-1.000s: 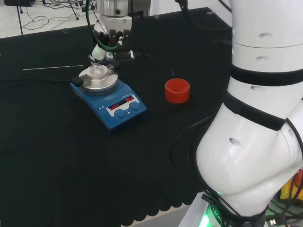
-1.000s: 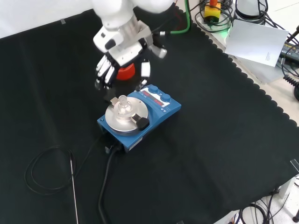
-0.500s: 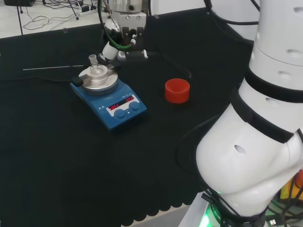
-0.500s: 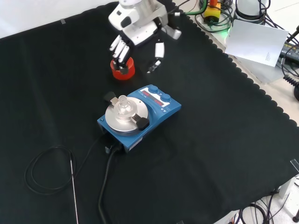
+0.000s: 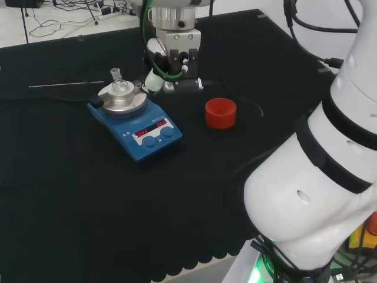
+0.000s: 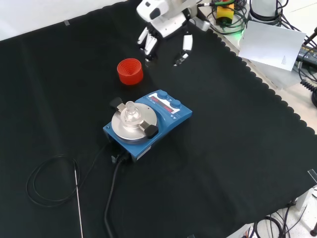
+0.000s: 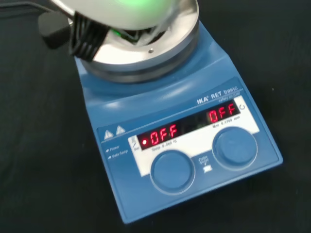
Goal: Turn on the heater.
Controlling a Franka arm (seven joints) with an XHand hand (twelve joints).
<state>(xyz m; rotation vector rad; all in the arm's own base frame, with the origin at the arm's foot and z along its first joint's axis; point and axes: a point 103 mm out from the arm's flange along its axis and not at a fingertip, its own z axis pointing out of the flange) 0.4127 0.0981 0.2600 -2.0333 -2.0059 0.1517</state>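
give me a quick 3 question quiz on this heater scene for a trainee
1. True or false: the hand is touching the heater.
2. In the front view, the red ribbed ring stands: A) on the heater's plate, B) on the cloth between the hand and the heater, C) in the hand.
3. Fill in: on the heater's round metal plate stands a small clear glass ____.

Key
1. False: it hangs apart from the heater, fingers relaxed and holding nothing.
2. B
3. flask
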